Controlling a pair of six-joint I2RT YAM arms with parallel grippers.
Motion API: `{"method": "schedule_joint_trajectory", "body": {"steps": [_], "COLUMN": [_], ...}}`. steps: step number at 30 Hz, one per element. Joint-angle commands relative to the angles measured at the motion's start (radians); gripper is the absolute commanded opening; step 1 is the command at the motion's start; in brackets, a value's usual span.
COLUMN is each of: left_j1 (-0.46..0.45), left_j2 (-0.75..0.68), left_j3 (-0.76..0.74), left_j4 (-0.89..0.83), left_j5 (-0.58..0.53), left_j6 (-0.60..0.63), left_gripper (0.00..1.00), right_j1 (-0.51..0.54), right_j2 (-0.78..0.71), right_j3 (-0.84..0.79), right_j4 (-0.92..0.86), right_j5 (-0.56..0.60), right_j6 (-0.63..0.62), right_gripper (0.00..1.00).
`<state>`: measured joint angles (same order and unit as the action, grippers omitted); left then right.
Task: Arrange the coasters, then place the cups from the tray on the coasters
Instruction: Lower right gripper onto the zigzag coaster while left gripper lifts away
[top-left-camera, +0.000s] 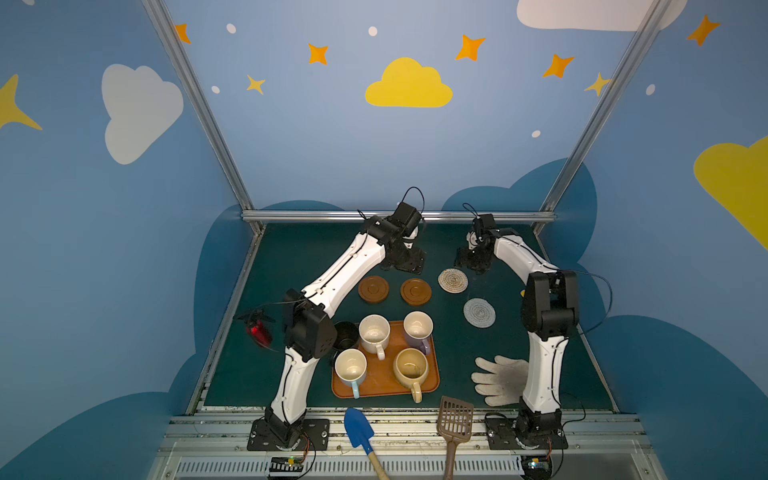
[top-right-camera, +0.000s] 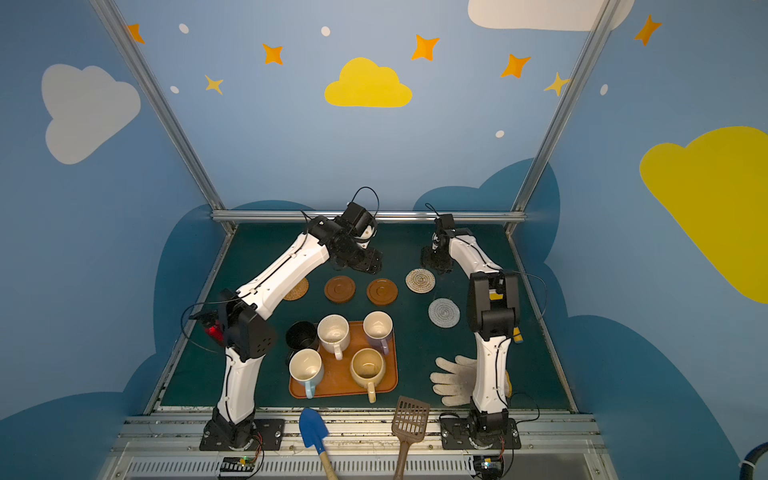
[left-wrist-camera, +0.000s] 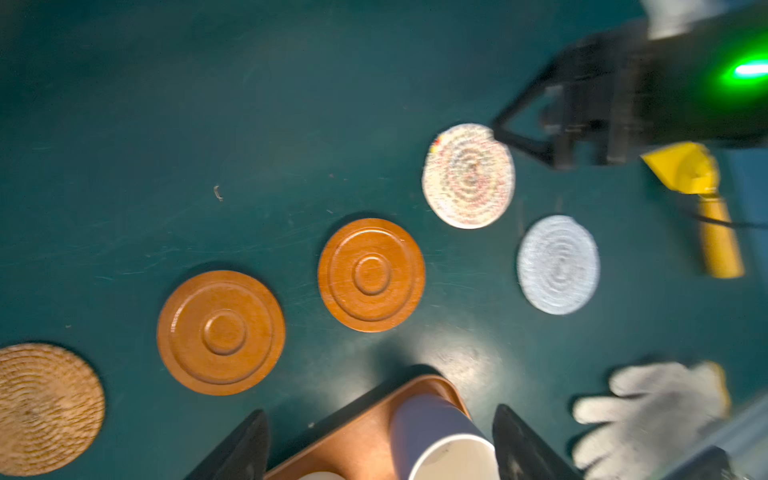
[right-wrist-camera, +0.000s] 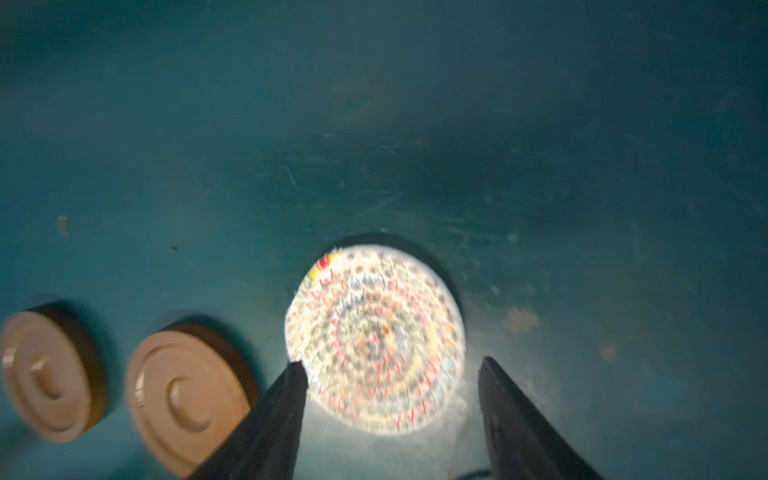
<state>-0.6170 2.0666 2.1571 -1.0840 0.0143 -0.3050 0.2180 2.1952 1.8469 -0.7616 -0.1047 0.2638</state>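
Five coasters (left-wrist-camera: 371, 274) lay flat on the counter (top-left-camera: 299, 257) behind the tray (top-left-camera: 384, 380), each apart from the others. All five cups (top-left-camera: 374, 332) stood at the tray, none yet on a coaster. My right pincer (right-wrist-camera: 388, 374) was spread and empty, just over the cream coaster (right-wrist-camera: 374, 338). My left pincer (left-wrist-camera: 380, 436) was spread and held nothing.

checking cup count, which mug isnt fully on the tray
The black mug. It sits at the tray's far left corner, mostly over the mat, while the speckled, lavender, blue and tan mugs stand inside the rim.
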Motion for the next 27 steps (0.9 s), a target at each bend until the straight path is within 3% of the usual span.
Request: {"method": "schedule_joint_trajectory", "body": {"steps": [1,11,15,27], "left_j1": [0.012,0.061,0.065,0.056], "left_j2": [-0.106,-0.314,-0.329,-0.317], "left_j3": [-0.137,-0.469,-0.49,-0.469], "left_j4": [0.101,0.367,0.378,0.361], "left_j5": [0.138,0.392,0.383,0.378], "left_j6": [-0.036,-0.196,-0.199,-0.184], "left_gripper": [0.87,0.87,0.87,0.87], "right_j1": [0.038,0.088,0.094,0.097], "right_j2": [0.04,0.183,0.227,0.229], "right_j3": [0.076,0.228,0.274,0.238], "right_j4": [-0.101,-0.207,-0.251,-0.333], "right_j5": [0.04,0.219,0.262,0.193], "right_j6": [-0.061,-0.139,-0.166,-0.173], "right_gripper": [0.66,0.72,0.73,0.7]}}
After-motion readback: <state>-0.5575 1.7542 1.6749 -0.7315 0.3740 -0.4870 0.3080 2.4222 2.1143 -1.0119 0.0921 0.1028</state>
